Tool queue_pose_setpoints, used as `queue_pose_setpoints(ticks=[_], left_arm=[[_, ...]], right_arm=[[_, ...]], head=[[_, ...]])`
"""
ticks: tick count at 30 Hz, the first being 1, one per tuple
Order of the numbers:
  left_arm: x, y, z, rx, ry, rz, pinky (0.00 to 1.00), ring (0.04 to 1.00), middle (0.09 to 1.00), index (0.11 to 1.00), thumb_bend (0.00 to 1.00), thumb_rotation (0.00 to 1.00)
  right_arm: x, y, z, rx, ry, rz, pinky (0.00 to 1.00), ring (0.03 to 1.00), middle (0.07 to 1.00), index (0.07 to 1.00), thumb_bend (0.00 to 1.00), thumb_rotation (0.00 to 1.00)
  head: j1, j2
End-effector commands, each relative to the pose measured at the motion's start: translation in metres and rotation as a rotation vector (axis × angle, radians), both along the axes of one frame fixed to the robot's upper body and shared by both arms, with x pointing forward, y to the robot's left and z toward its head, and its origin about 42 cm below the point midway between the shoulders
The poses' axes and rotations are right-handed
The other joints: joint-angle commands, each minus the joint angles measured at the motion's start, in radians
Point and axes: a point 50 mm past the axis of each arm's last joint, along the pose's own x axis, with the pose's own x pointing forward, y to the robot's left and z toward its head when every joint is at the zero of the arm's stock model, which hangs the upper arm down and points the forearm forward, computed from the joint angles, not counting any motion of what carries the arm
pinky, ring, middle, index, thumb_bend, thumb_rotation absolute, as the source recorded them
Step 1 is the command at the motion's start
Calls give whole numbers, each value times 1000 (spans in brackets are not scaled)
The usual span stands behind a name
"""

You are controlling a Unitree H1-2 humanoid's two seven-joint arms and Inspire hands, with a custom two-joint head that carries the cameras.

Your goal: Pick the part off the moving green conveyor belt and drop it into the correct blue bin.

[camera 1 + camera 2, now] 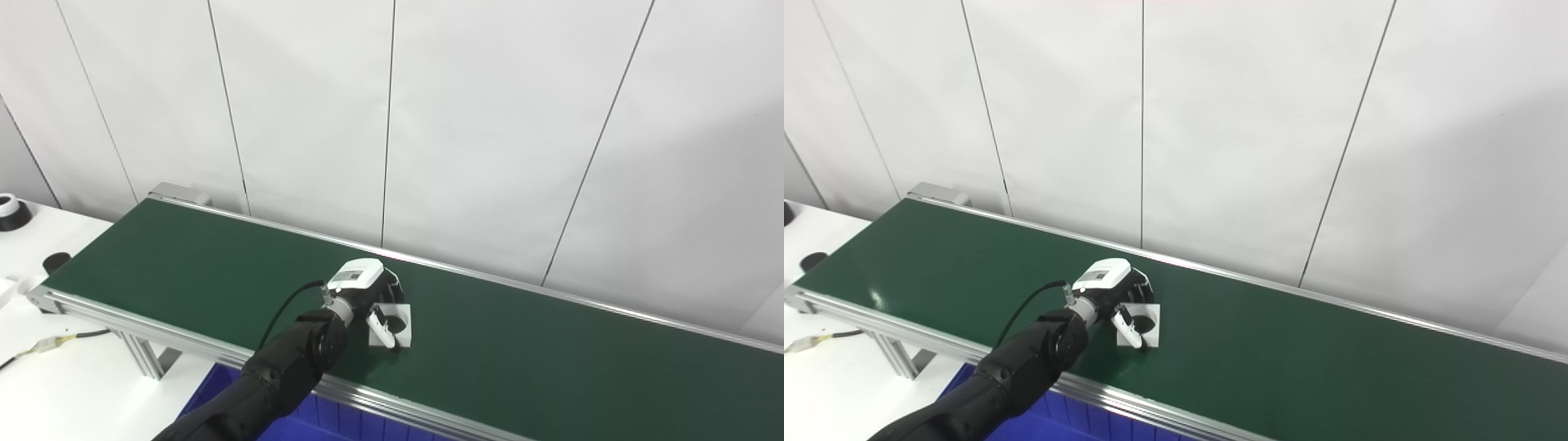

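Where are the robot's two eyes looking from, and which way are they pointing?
Left eye view: from the robot's head, looking down and forward at the green conveyor belt and white wall; the left hand and its dark arm show, reaching from the bottom left.
Right eye view: from just beside it, facing the same way; everything sits a little further left in the picture, with the same arm.
Both share: the hand over the white part on the belt, and a blue bin below the belt's near edge. The right hand shows in neither.
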Motion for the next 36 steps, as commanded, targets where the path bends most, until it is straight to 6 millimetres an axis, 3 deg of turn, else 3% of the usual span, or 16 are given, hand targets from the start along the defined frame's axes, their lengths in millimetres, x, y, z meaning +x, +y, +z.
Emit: queue_pose_setpoints(ticks=[1, 8, 13, 18, 22, 28, 34, 36], left_arm=[[4, 2, 10, 8, -28, -22, 453, 438, 540, 480, 497, 0], [-11, -1, 49, -232, -217, 3, 371, 390, 494, 521, 496, 0], [-37, -12, 78, -414, -335, -37, 336, 368, 463, 528, 494, 0], [-63, -15, 92, -513, -369, -80, 354, 379, 493, 520, 494, 0], [-82, -14, 94, -581, -394, -140, 372, 387, 493, 521, 495, 0], [-112, -15, 87, -643, -390, -200, 382, 409, 502, 504, 496, 0], [-136, -18, 62, -656, -296, -246, 332, 385, 484, 522, 493, 0], [-143, -18, 53, -654, -255, -255, 298, 435, 472, 505, 497, 0]], right_arm=[[4, 2, 13, 9, -102, -1, 915, 875, 871, 952, 573, 1000], [6, 7, 13, 12, -104, 1, 891, 857, 866, 949, 597, 1000], [8, 13, 16, 15, -115, 5, 851, 832, 855, 940, 636, 1000], [8, 20, 19, 5, -124, 4, 796, 799, 824, 911, 688, 1000], [8, 26, 21, 11, -132, 10, 775, 791, 811, 884, 694, 976], [8, 35, 30, 7, -150, 12, 758, 778, 802, 872, 720, 930], [14, 44, 41, 5, -151, 11, 773, 790, 811, 892, 711, 918], [16, 47, 45, 6, -148, 10, 775, 789, 811, 894, 703, 912]], head=[[-7, 3], [-61, 21], [-171, 59], [-268, 81], [-337, 103], [-454, 205], [-518, 270], [-528, 284]])
